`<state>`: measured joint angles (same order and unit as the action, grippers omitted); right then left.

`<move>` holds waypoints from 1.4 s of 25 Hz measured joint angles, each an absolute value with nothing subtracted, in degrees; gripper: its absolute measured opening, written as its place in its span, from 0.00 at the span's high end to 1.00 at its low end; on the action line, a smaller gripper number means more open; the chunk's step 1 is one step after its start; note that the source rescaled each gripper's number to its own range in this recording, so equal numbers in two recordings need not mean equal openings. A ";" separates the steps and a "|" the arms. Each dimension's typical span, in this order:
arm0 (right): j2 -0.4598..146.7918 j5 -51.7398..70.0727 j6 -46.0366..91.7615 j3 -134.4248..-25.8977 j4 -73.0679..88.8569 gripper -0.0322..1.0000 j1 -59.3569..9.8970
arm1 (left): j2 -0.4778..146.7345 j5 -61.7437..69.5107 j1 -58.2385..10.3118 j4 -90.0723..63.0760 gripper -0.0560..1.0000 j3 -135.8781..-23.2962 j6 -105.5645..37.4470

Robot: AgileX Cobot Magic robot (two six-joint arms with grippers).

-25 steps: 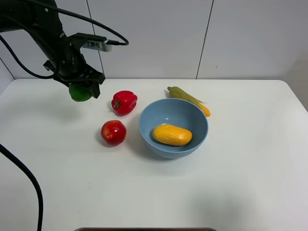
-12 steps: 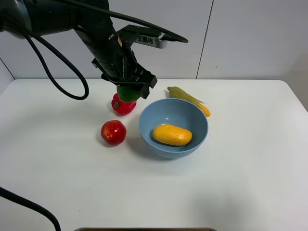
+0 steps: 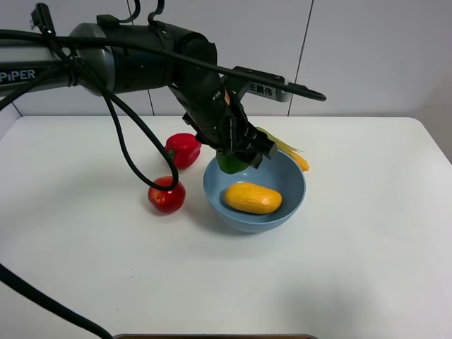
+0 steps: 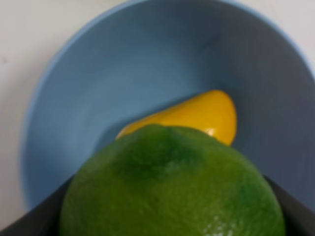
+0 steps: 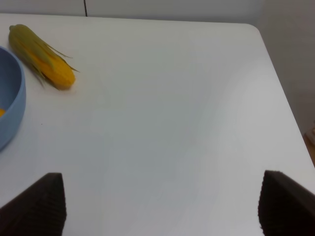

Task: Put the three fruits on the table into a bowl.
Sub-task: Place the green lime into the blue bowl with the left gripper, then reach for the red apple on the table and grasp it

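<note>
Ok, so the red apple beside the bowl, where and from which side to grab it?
Probably from above, jaws across the middle of the apple. It is round, so any axis works, but the bowl and pepper flank two sides.

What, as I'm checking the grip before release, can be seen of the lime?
The lime is round and dark green, with smooth, slightly glossy skin and a darker patch on the side facing the wrist camera. The left gripper holds it off the table, with dark fingers pressed against opposite sides. It hangs over the back-left part of the light-blue bowl, above the mango, and appears to touch neither.
</note>
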<state>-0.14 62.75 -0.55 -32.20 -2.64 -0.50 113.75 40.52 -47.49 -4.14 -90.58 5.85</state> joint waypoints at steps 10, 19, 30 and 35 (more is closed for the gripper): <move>-0.14 62.75 -0.55 -32.20 -2.64 0.47 -0.50 | 119.14 36.11 -47.87 -4.65 0.95 -90.58 5.99; -0.14 62.75 -0.55 -32.20 -2.64 0.47 -0.50 | 119.87 35.36 -47.87 -4.65 0.75 -90.64 5.99; -0.14 62.75 -0.55 -32.20 -2.64 0.47 -0.50 | 119.48 36.18 -47.73 -4.54 0.09 -90.64 5.99; -0.14 62.75 -0.55 -32.20 -2.64 0.47 -0.50 | 116.29 41.36 -46.04 -2.35 0.07 -90.77 5.99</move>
